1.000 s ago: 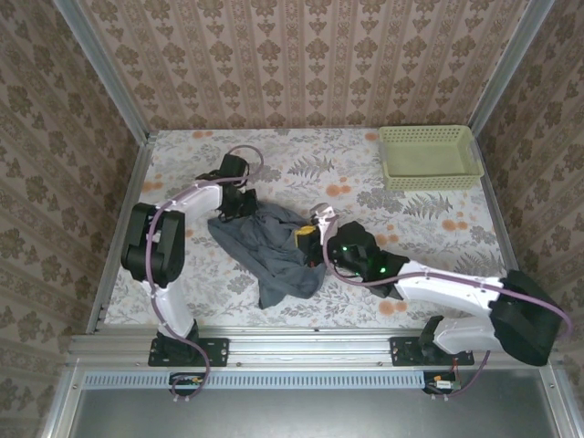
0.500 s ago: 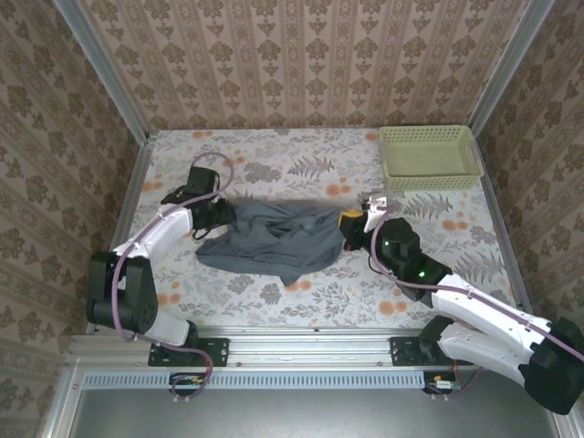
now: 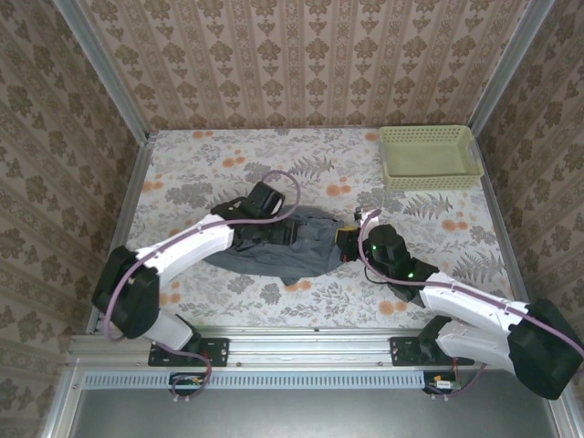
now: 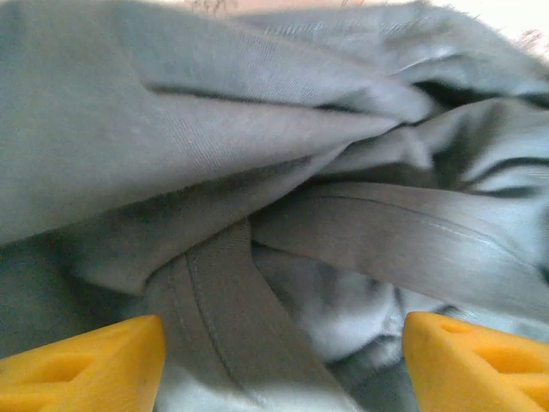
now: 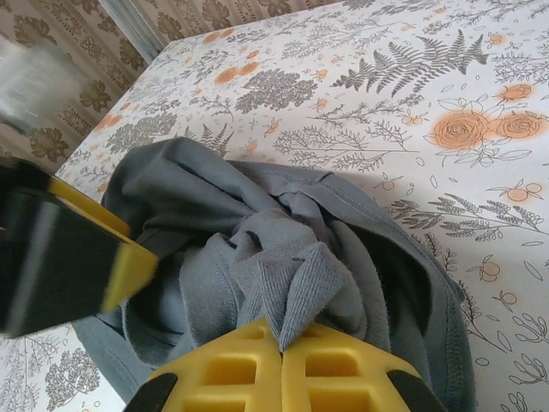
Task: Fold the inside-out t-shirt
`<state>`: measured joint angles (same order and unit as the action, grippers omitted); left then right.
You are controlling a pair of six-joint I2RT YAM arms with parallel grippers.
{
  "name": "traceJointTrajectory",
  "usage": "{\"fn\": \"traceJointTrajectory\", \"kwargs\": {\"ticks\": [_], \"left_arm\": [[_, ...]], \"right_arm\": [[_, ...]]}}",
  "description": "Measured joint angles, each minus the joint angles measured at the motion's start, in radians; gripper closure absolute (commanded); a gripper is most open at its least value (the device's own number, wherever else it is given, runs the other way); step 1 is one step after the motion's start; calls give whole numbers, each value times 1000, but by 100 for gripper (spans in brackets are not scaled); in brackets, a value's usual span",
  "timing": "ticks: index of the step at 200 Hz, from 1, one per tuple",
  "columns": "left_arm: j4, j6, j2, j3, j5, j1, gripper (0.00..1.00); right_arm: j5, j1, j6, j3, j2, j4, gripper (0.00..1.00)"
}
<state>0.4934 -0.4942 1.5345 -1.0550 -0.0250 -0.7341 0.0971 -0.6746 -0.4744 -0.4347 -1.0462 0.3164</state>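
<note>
My right gripper (image 5: 281, 342) pinches a fold of the inside-out t-shirt (image 3: 306, 245), crumpled at centre of table (image 3: 228, 164), prob. as anchor, while left gripper (image 4: 283, 352) hovers w/ jaws apart over a hem.

Damask-patterned walls (image 3: 301, 55) enclose the bench (image 3: 182, 164) on 3 sides. Its floral cover (image 3: 456, 228) looks like printed cloth, perhaps vinyl.

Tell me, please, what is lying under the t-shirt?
The t-shirt lies bunched on the flower-patterned table, which shows all round it. Anything else beneath is hidden by the fabric.
</note>
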Motion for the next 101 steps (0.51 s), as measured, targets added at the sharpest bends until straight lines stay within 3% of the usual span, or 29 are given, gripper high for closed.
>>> {"fn": "traceJointTrajectory", "kwargs": {"ticks": [18, 46, 65, 101], "left_arm": [[17, -7, 80, -22, 10, 0, 45], [71, -22, 151, -55, 53, 3, 81], [123, -17, 149, -93, 79, 19, 100], [226, 18, 92, -306, 121, 92, 100]], "right_arm": [[0, 0, 2, 0, 13, -3, 100], [16, 0, 4, -2, 35, -17, 100], [48, 2, 14, -30, 38, -72, 100], [78, 22, 62, -188, 36, -210, 100]]}}
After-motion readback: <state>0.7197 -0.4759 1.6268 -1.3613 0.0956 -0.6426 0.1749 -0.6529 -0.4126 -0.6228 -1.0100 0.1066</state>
